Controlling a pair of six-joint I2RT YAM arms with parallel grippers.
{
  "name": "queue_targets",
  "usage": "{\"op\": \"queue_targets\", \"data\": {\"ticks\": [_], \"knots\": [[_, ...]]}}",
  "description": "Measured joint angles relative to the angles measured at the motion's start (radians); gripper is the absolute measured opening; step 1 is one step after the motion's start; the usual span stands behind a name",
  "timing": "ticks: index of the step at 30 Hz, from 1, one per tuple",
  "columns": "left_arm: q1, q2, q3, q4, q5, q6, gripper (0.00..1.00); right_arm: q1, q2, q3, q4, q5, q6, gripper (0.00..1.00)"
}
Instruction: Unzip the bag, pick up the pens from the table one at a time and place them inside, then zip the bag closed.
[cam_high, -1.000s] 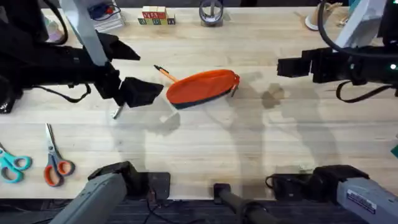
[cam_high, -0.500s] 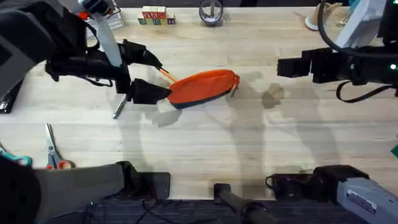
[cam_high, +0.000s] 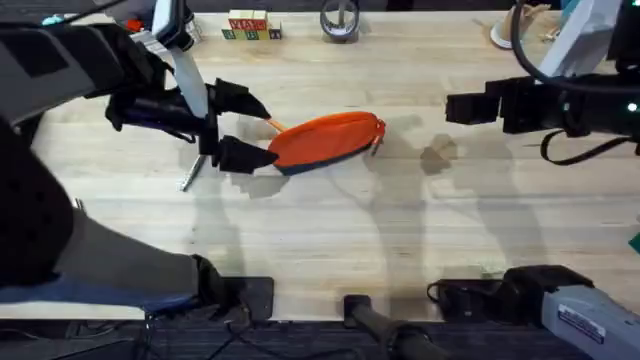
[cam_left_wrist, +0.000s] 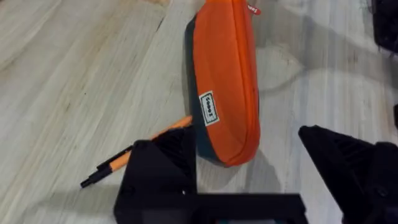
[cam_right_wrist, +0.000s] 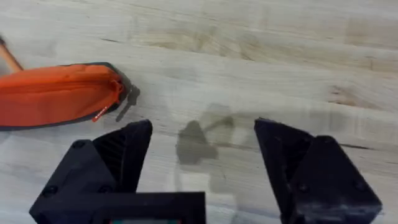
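Since the earlier overhead frame, my left gripper (cam_high: 243, 128) is sitting closer to the bag (cam_high: 325, 140), fingers spread wide around its left end, gripping nothing; the silver pen (cam_high: 190, 175) is lying on the table (cam_high: 330, 235) just behind it. Left wrist: the bag (cam_left_wrist: 225, 87) is lying between my open fingers, the orange pen (cam_left_wrist: 134, 155) beside it. Right wrist: my right gripper (cam_right_wrist: 202, 165) is hovering open and empty near the zipper pull (cam_right_wrist: 127, 102).
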Motion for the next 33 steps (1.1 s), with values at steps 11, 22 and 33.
{"op": "queue_targets", "data": {"ticks": [11,22,33], "knots": [[0.0,0.106,0.001,0.025,0.018,0.024,0.993,0.0,0.0,0.0,0.0,0.0,0.0,0.998],[0.0,0.121,0.001,0.03,0.063,0.027,0.993,0.0,0.0,0.0,0.0,0.0,0.0,0.998],[0.0,0.121,0.001,0.03,0.075,0.027,0.993,0.0,0.0,0.0,0.0,0.0,0.0,0.998]]}}
